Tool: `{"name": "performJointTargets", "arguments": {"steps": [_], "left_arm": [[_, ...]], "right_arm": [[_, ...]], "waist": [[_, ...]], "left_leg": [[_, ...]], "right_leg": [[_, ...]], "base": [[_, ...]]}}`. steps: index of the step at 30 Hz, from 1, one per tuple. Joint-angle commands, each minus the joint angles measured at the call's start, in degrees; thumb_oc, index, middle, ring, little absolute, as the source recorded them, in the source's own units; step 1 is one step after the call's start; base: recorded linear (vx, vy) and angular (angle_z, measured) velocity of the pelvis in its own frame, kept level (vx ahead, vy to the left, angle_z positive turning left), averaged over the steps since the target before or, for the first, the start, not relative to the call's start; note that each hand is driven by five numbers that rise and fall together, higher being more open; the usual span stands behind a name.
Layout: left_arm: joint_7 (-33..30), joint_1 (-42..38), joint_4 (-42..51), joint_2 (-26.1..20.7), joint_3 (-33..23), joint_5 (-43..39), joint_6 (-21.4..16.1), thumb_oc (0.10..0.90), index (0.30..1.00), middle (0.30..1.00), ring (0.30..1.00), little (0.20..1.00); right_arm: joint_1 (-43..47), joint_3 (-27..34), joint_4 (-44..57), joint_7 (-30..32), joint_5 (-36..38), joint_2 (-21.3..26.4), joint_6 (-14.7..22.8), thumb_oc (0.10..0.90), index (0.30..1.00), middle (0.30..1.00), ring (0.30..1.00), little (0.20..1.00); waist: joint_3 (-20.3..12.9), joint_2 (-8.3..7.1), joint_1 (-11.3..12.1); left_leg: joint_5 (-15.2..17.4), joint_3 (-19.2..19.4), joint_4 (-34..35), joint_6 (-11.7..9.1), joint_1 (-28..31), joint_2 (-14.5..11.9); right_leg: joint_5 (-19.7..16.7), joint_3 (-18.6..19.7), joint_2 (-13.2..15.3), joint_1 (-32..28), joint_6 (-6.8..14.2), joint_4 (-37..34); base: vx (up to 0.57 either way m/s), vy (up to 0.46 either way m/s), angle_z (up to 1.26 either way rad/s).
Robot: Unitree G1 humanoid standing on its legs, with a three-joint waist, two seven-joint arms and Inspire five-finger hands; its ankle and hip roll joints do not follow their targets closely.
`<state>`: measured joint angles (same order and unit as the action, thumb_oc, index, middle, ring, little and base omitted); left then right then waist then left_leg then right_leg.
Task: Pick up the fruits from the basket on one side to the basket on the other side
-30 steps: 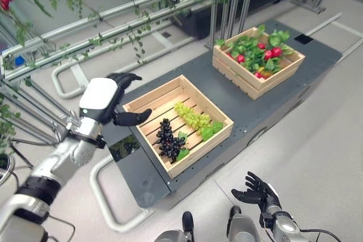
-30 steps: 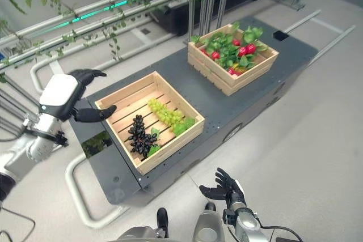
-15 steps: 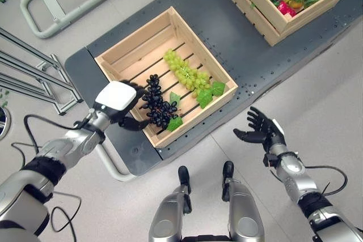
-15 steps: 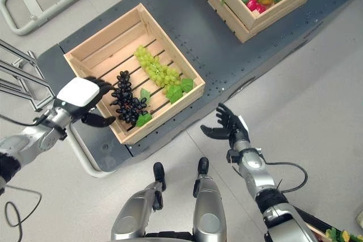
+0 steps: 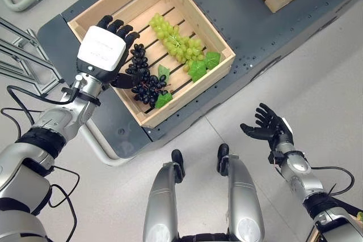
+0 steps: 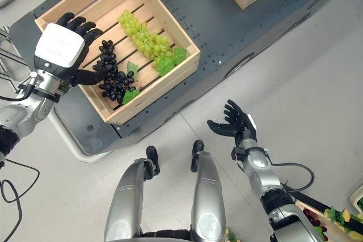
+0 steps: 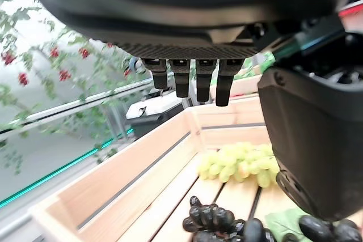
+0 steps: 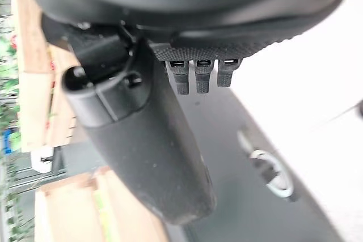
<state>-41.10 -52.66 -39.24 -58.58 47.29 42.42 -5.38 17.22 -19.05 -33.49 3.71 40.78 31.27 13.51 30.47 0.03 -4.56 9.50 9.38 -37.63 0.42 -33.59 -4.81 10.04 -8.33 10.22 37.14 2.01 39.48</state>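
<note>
Indoor greenhouse mock-up: vines (image 7: pixel 34 55) on metal rails (image 7: pixel 74 109), wooden crates (image 5: pixel 187 12).

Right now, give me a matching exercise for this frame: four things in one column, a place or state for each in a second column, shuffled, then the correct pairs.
Things:
1. left hand
2. right hand
3. black grapes
4. green grapes

Places or states:
A. lying in the crate toward its right side, leaves at one end
B. open, above the crate's left side beside a dark bunch
C. open, over the floor, away from the crate
D. lying on the slats next to the left hand's thumb

Pairs: 1-B, 2-C, 3-D, 4-A
</note>
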Motion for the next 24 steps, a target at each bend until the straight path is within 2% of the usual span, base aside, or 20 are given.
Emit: {"name": "performJointTargets", "arguments": {"steps": [1,7,13,17,19,24], "left_arm": [[-1.18,-4.95,3.28,-3.40,-4.59,4.28,2.04,0.800,0.900,0.900,0.900,0.900],[5.81,-7.04,5.73,-6.45,-1.05,5.78,-0.45,0.800,0.900,0.900,0.900,0.900],[15.66,-10.75,8.85,-8.04,3.08,6.05,-6.17,0.800,0.900,0.900,0.900,0.900],[22.25,-11.94,9.88,-7.93,6.02,5.02,-5.49,0.800,0.900,0.900,0.900,0.900],[23.37,-12.02,9.62,-7.64,6.25,4.69,-5.12,0.800,0.900,0.900,0.900,0.900],[30.60,-12.74,8.18,-6.54,7.07,1.50,-2.28,0.800,0.900,0.900,0.900,0.900]], "right_arm": [[2.79,0.72,5.30,2.11,-1.17,0.96,3.62,0.800,0.900,0.900,0.900,0.900],[3.37,0.82,5.09,1.90,1.64,2.34,2.87,0.800,0.900,0.900,0.900,0.900],[3.42,0.78,5.01,2.55,1.96,2.47,3.49,0.800,0.900,0.900,0.900,0.900],[3.80,0.44,5.02,3.71,2.26,2.27,3.67,0.800,0.900,0.900,0.900,0.900],[4.00,0.39,4.87,3.71,2.46,2.32,3.77,0.800,0.900,0.900,0.900,0.900],[4.59,-0.12,4.54,4.49,1.82,1.82,3.94,0.800,0.900,0.900,0.900,0.900]], "waist": [[-0.67,-0.14,-0.28],[-0.67,0.07,-0.47],[-0.67,0.37,-0.49],[-0.67,0.46,-0.55],[-0.67,0.44,-0.61],[-0.67,0.30,-0.59]], "left_leg": [[2.09,1.14,2.95,0.31,2.69,1.11],[1.99,1.78,2.57,0.20,1.36,0.72],[2.02,2.42,2.38,0.63,-0.51,0.48],[2.29,2.44,1.96,0.79,-1.58,0.63],[2.30,2.48,1.92,0.81,-1.89,0.61],[2.06,2.65,1.94,0.92,-3.32,0.51]], "right_leg": [[0.17,-0.73,-0.68,-4.53,-0.13,-3.10],[-0.15,-0.69,-0.82,-3.18,-0.06,-3.09],[-0.42,-0.67,-0.88,-1.06,0.14,-2.70],[-0.57,-0.81,-0.82,-0.08,0.37,-2.51],[-0.65,-0.71,-0.86,0.21,0.39,-2.59],[-1.40,-0.65,-0.90,1.58,0.62,-3.24]], "base": [[-0.04,0.015,-0.03],[-0.02,0.011,-0.04],[0.00,0.000,0.00],[0.00,0.000,0.00],[0.00,0.000,0.00],[0.00,0.000,0.00]]}}
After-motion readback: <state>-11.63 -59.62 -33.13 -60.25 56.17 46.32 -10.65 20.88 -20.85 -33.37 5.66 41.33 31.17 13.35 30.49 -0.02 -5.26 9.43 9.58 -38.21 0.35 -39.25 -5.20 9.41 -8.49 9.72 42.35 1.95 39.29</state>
